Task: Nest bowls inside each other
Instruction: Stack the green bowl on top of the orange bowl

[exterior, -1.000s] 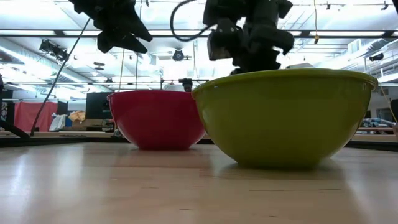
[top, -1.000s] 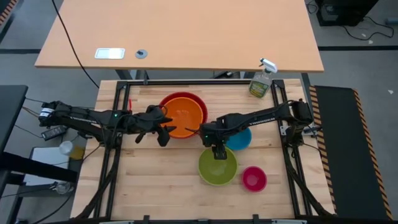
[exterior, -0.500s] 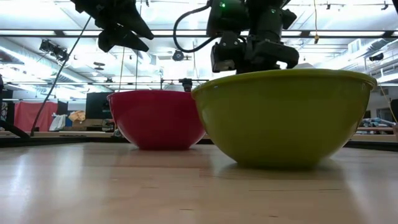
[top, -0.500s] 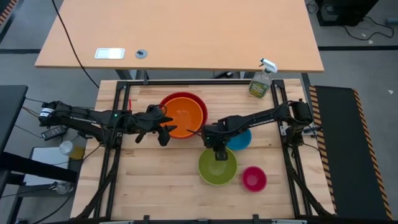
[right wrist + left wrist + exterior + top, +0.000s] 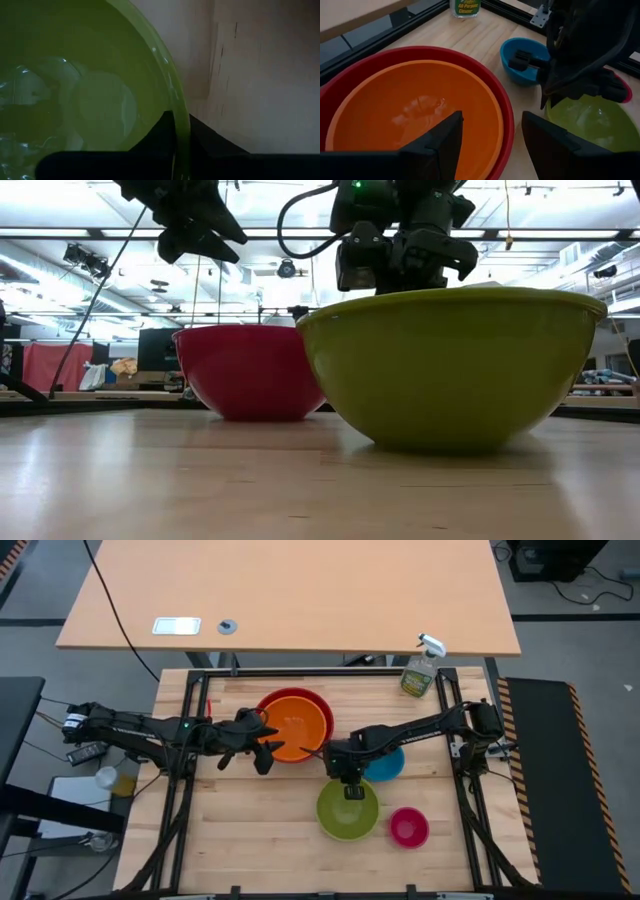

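Note:
An orange bowl [image 5: 297, 723] sits nested in the red bowl [image 5: 262, 706] at the table's far middle. The blue bowl [image 5: 390, 767] stands to their right. The lime green bowl [image 5: 347, 815] and the small pink bowl [image 5: 408, 828] stand nearer the front. My right gripper [image 5: 350, 786] points steeply down, shut on the green bowl's far rim. My left gripper [image 5: 264, 753] hangs open above the table just left of the red bowl's near edge, holding nothing; its fingers frame only the right rims of the orange and red bowls in the left wrist view. My right gripper pinches the green bowl's rim [image 5: 180, 131] on its far side. One finger is inside the bowl and one outside. The fingers come from above, slanting steeply down. The bowl stands upright with its base [image 5: 450, 442] on the table.
A clear spray bottle [image 5: 420, 671] stands at the table's far right corner. Black frame rails [image 5: 300, 671] run along the table's edges. Bare wood lies at the near left [image 5: 250, 840].
My right gripper has sunk slightly onto the green bowl's far rim and shut on it. The bowl has shifted a little toward the table's left while staying on the table.

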### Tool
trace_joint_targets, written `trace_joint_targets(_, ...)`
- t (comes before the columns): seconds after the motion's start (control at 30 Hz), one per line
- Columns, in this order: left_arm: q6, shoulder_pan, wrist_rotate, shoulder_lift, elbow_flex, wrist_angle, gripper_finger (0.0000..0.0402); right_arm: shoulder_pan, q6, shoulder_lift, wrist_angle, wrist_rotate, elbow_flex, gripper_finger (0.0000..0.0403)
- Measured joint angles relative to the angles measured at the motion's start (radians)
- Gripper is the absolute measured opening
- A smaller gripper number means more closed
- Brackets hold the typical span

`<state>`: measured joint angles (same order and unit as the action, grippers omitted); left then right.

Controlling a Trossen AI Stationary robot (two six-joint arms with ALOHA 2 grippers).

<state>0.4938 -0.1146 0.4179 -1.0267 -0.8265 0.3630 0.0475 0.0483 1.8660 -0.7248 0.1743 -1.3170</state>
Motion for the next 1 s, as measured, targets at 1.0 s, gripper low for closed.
trace_joint_targets(1.0, -0.069, 0.0, -0.011, 0.312, 0.0, -0.059, 0.0208, -0.119, 0.087, -0.014, 0.059, 0.137, -0.316, 0.0032)
